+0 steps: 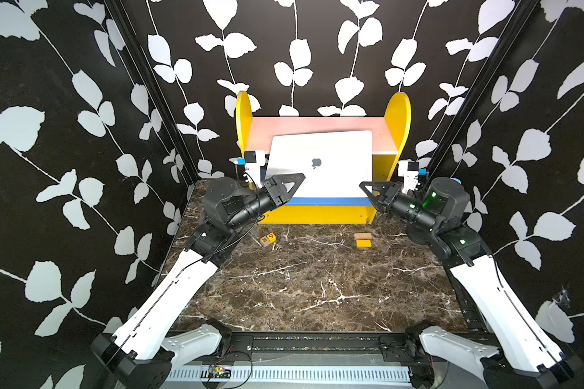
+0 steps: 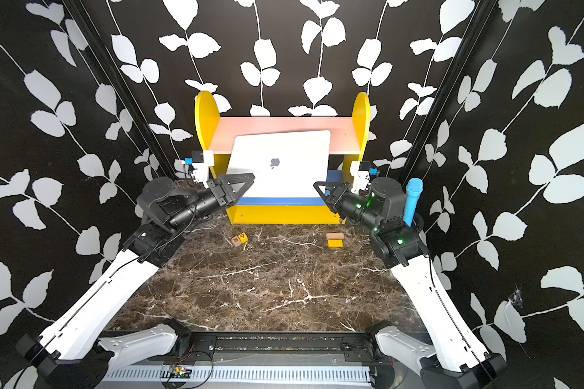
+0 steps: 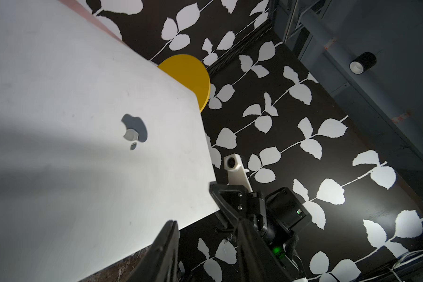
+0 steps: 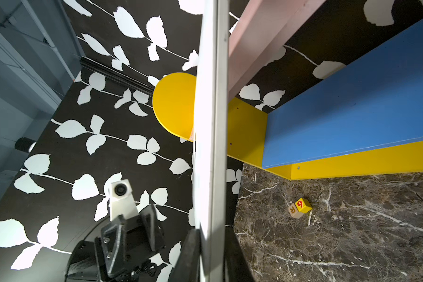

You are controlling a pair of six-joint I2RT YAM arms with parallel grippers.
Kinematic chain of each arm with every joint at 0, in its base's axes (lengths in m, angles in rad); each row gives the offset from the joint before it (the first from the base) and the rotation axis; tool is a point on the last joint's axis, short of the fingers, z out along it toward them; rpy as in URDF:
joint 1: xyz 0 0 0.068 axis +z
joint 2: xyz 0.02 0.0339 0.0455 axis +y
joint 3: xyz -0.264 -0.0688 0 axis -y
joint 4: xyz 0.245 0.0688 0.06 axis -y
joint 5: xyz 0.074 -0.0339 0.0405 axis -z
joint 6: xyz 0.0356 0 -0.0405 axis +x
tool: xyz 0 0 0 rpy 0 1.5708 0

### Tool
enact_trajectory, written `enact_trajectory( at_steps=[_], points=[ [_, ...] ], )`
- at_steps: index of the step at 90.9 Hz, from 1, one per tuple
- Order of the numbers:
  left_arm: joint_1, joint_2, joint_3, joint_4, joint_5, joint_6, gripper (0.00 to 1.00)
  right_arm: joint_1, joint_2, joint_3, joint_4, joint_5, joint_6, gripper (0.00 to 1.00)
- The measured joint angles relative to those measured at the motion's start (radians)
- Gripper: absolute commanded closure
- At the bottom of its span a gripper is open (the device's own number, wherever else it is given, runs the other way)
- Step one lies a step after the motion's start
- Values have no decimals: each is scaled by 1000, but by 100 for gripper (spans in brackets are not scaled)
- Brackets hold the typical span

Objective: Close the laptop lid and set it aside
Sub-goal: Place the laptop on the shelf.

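Laptop: the thin silver-white rectangular laptop (image 1: 338,175) stands on edge, tilted, in front of the shelf unit and off the worktop, its dark apple logo facing both top views.
Lid: the laptop lid (image 2: 294,148) lies flat on the base. The right wrist view shows the laptop (image 4: 211,122) as one thin closed edge. I judge the closing done and the setting aside not yet done.
Long axis: it runs crosswise, from one claw to the other, slightly slanted.
Right claw: my right claw (image 1: 364,186) is pinched nearly closed on the laptop's lower right corner, with fingers (image 4: 188,256) either side of the edge.
Left claw: my left claw (image 1: 299,177) is about half open in front of the shell's lower left. Nothing sits between its jaws, and I cannot tell whether it touches.
Nearer arm: both are at the laptop, but only the right has hold of it.
Behind: a yellow wooden shelf unit (image 1: 317,214) with a pink top board (image 1: 317,126) and a blue lower board (image 4: 352,109). I cannot tell whether the laptop rests on the blue board.
Below: a dark brown marbled worktop (image 1: 317,286), with a small lettered cube (image 1: 267,239) and flat brown and yellow blocks (image 1: 363,239) near the shelf's foot.
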Motion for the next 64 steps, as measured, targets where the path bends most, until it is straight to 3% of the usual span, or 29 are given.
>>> enact_trajectory(
  at_steps=[38,64],
  points=[
    [75,127,55,71,53,-11,57,-88,82,25,83,-76,53,100],
    [100,93,127,-44,82,77,44,-114,119,53,100,-71,92,100]
  ],
)
